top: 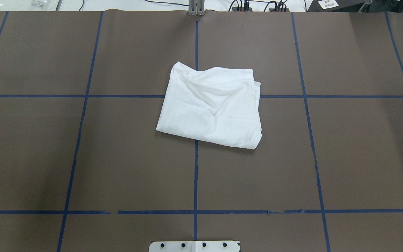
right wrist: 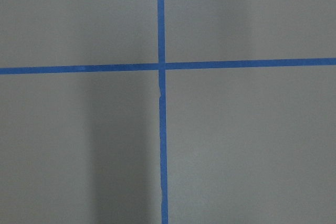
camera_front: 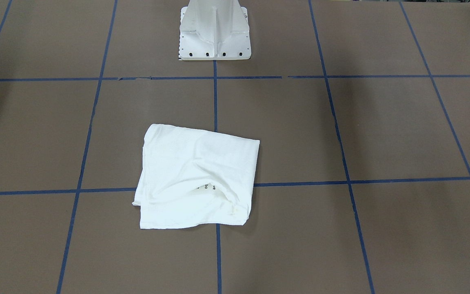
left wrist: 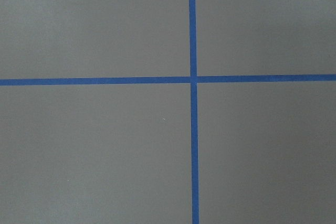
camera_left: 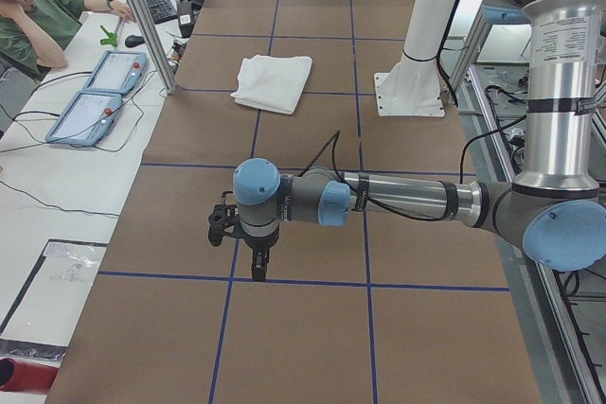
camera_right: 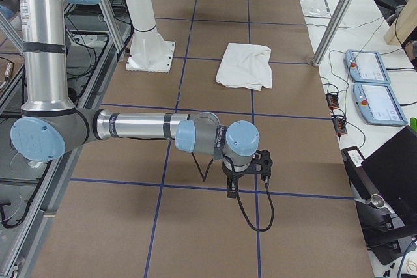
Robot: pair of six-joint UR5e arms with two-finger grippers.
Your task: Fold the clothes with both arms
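The white T-shirt point(camera_front: 194, 175) lies folded into a rough rectangle in the middle of the brown table point(top: 82, 157), with a little black print showing under one raised fold. It also shows in the overhead view point(top: 212, 105) and both side views point(camera_left: 273, 80) point(camera_right: 244, 64). My left gripper point(camera_left: 258, 267) hangs over a blue tape crossing far from the shirt, near the table's left end. My right gripper point(camera_right: 231, 190) hangs likewise near the right end. Both show only in the side views, so I cannot tell if they are open or shut. The wrist views show only table and tape.
The white pedestal base point(camera_front: 214, 32) stands at the robot's side of the table. Blue tape lines point(top: 196, 168) grid the surface. An operator point(camera_left: 38, 7) and teach pendants point(camera_left: 95, 92) point(camera_right: 374, 89) are past the far edge, beside aluminium posts point(camera_left: 142, 16).
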